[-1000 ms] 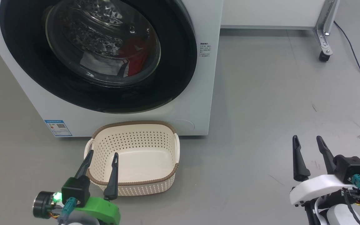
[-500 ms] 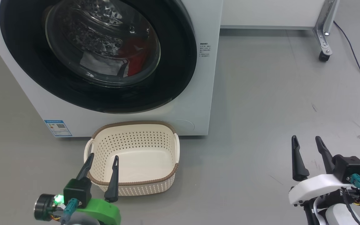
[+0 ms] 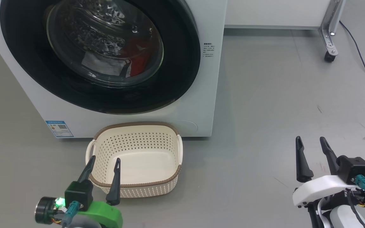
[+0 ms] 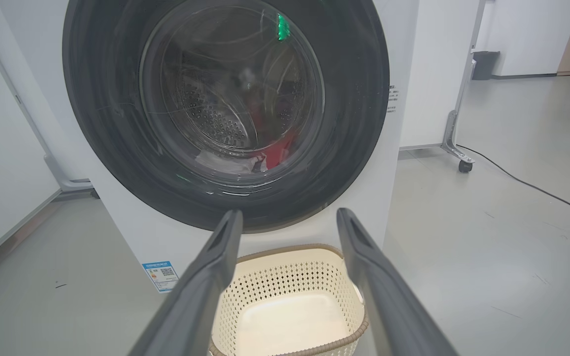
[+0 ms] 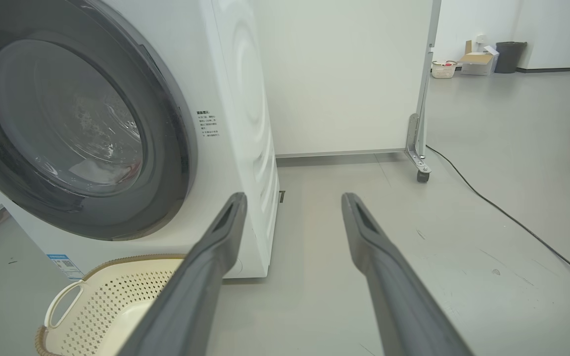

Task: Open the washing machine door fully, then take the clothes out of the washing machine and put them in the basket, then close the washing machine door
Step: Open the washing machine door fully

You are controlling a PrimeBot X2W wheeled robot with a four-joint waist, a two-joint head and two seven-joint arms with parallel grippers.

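Although the left tool (image 3: pixel 105 159) has been lowered a shade over the last second, nothing is held by it: its fingers are kept spread and empty, hung over the near left corner of the basket (image 3: pixel 147 191). Just above and beyond, the washing machine door (image 3: pixel 179 63) is seen shut flush against the washing machine (image 3: pixel 201 104), exactly as it was, and no contact with it has been made. Behind its window the clothes are left where they lay, the white garment (image 3: pixel 101 66) to the left and the red garment (image 3: pixel 139 58) beside it, low in the drum (image 3: pixel 90 28). The basket, set on the floor (image 3: pixel 258 95) right against the machine's front, is found empty. Far to the right, well apart from the machine, the right tool (image 3: pixel 310 139) is parked low over the floor, fingers parted, nothing gripped, hardly shifted at all. A slight nudge of the whole picture is put down to the view itself having moved. So the first step is judged not yet begun: the door must be opened before anything can be taken out.
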